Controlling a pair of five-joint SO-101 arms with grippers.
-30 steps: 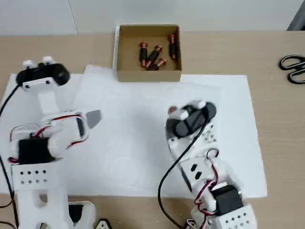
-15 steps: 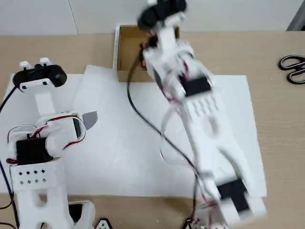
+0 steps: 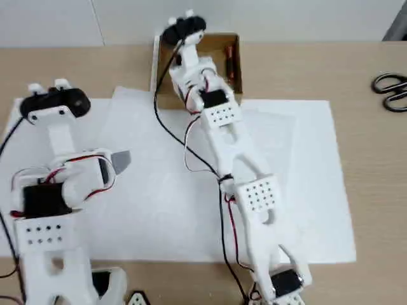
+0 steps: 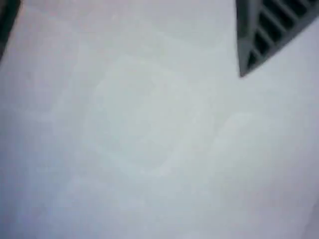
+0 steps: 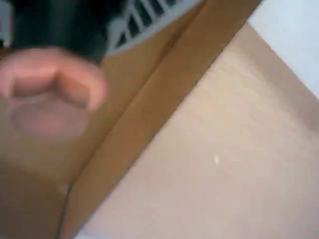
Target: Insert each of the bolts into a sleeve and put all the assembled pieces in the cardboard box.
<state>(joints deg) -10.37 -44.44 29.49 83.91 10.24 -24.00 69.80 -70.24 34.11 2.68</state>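
The cardboard box (image 3: 239, 76) stands at the back of the table, at the far edge of the white sheet (image 3: 146, 210). One copper-and-black assembled piece (image 3: 229, 61) lies by its right wall; the arm covers the rest of the inside. My right arm stretches across the sheet, with my right gripper (image 3: 186, 46) over the box's left half. In the right wrist view the box wall (image 5: 149, 99) runs diagonally, and a blurred copper-pink piece (image 5: 50, 94) sits very close to the gripper; whether it is held is unclear. My left gripper (image 3: 121, 159) (image 4: 264, 35) hangs low over bare white sheet at the left.
Black scissors (image 3: 391, 89) lie on the wooden table at the far right. A black cable (image 3: 172, 133) trails along the right arm over the sheet. The left arm's base (image 3: 48, 254) stands at the front left.
My right arm has unfolded from the front right and swung out over the cardboard box, then shifted a little left. The left arm has barely moved.
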